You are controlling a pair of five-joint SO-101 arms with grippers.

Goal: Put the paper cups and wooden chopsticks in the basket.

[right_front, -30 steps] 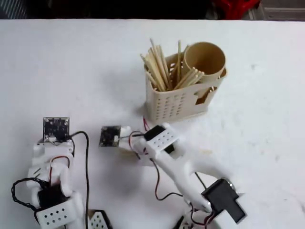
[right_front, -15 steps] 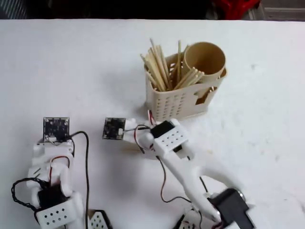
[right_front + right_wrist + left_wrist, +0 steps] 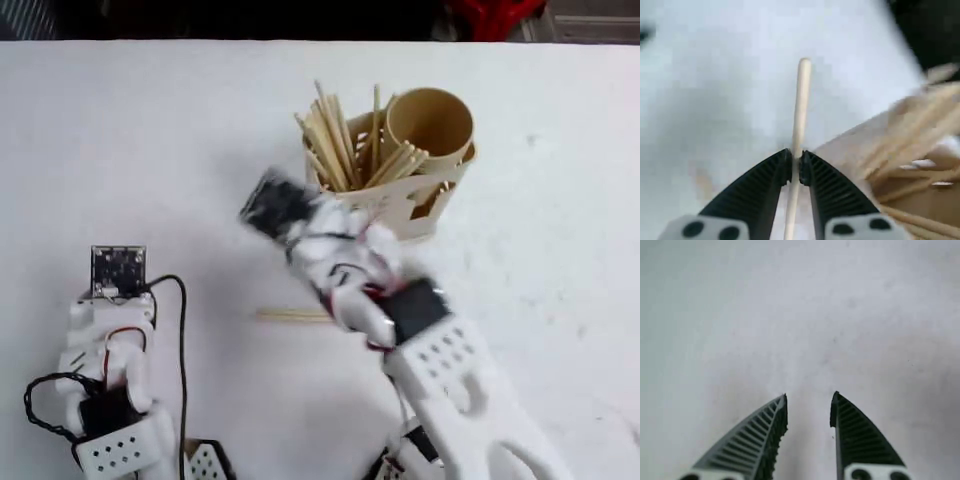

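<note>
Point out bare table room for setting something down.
Free: the table left of the basket, beyond the left arm; also right of the basket to the table edge. Crowded: in front of the basket, with the right gripper holding a chopstick and a loose chopstick.

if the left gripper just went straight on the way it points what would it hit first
Likely the white table; the open left gripper points down at it, though depth is unclear.
</note>
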